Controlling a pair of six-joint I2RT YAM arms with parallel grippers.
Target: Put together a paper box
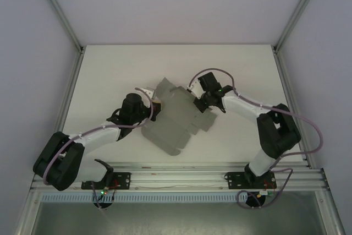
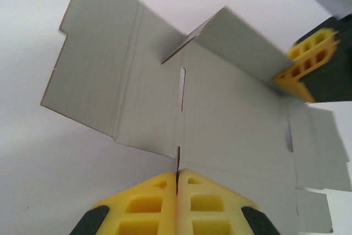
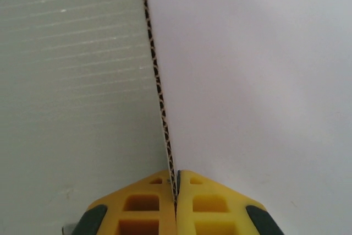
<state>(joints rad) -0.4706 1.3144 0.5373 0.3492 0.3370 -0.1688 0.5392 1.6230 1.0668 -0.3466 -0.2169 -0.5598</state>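
Observation:
The paper box (image 1: 173, 119) is a flat grey die-cut cardboard sheet with flaps, lying mid-table between the two arms. My left gripper (image 1: 155, 104) is at its left edge. In the left wrist view its yellow jaws (image 2: 177, 175) are shut on a thin upright flap edge, with the sheet (image 2: 231, 114) spread out beyond. On the far side of the sheet, my right gripper (image 1: 203, 104) is shut on a raised side flap (image 2: 242, 42), its yellow fingers (image 2: 308, 61) pinching the flap's end. In the right wrist view its jaws (image 3: 176, 179) clamp the corrugated edge of the cardboard (image 3: 71, 81).
The white table (image 1: 110, 70) is bounded by white walls and metal frame posts (image 1: 58, 12) at the back corners. An aluminium rail (image 1: 176, 177) carrying both arm bases runs along the near edge.

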